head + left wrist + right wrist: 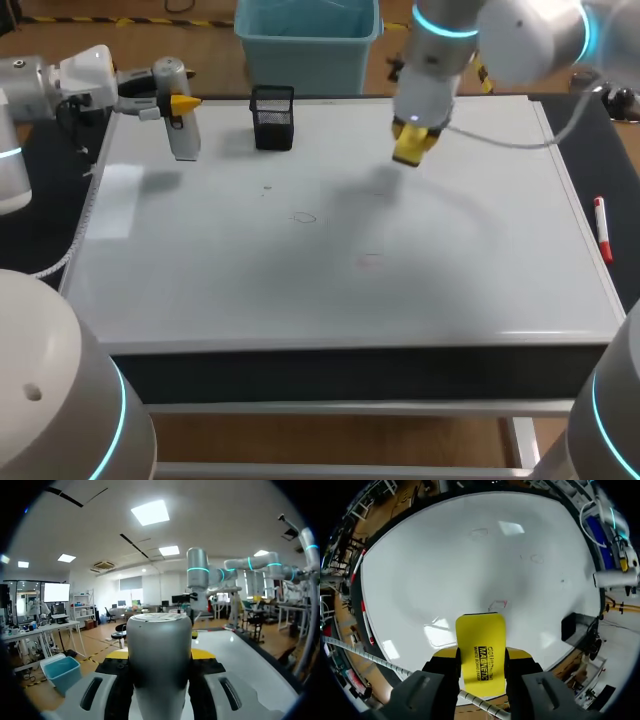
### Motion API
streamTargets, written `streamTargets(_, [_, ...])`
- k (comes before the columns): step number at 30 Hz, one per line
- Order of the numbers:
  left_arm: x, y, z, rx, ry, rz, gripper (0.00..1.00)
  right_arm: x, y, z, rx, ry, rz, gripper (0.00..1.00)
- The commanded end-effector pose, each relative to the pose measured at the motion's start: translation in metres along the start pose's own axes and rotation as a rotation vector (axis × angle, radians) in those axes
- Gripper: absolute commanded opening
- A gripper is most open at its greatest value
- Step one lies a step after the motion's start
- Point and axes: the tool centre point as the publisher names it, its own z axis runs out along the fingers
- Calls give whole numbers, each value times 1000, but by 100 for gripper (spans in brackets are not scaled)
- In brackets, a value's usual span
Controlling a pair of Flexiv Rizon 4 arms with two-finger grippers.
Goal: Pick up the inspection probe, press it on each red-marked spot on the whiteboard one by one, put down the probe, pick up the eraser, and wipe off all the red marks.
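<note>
The yellow eraser point(481, 652) is clamped between the right jaws. Both fingers are pressed on its sides, so the jaws are closed only to the eraser's width. It is held above the far-middle part of the whiteboard point(330, 290) and clear of it, with a shadow thrown on the board below.

In the right wrist view a small red mark point(497, 603) is seen on the board just ahead of the eraser. A faint outline point(303, 217) and a faint reddish trace point(368, 260) are seen nearer the board's middle, and their colour is hard to read.

The inspection probe point(160, 655), a grey cylinder, is gripped in the left jaws, with a yellow tip against each side. It is held roughly upright over the far-left corner of the whiteboard. It cannot be told whether its lower end touches the board.

A black mesh holder point(272, 117) stands at the board's far edge between the two arms. It is near the probe but apart from it, and well to the side of the marks. A red marker point(601, 228) lies on the dark surface point(615, 180) just off the board's right edge, well apart from the eraser.
</note>
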Motion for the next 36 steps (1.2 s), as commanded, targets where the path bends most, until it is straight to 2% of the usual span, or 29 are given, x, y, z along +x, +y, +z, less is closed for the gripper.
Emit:
streamTargets(1, [-1,0,0,1,2,0,0,-18,40,0,39,9,-59,0])
streamTargets(7, [-1,0,0,1,2,0,0,-50,80,12,-23,75,-128,0])
streamTargets(9, [-1,0,0,1,2,0,0,-60,93,16,-28,101,-129,0])
streamTargets(11, [-1,0,0,1,2,0,0,-71,104,21,-5,180,-101,0])
streamTargets(16, [-1,0,0,1,2,0,0,-99,126,34,1,250,-97,0])
streamTargets(21, [-1,0,0,1,2,0,0,-122,136,40,-16,282,-93,0])
streamTargets(25, [-1,0,0,1,2,0,0,-133,139,43,-81,260,-82,0])
streamTargets(29, [-1,0,0,1,2,0,0,-140,141,47,-129,272,-76,0])
streamTargets(36, [-1,0,0,1,2,0,0,-144,144,60,-141,283,-29,0])
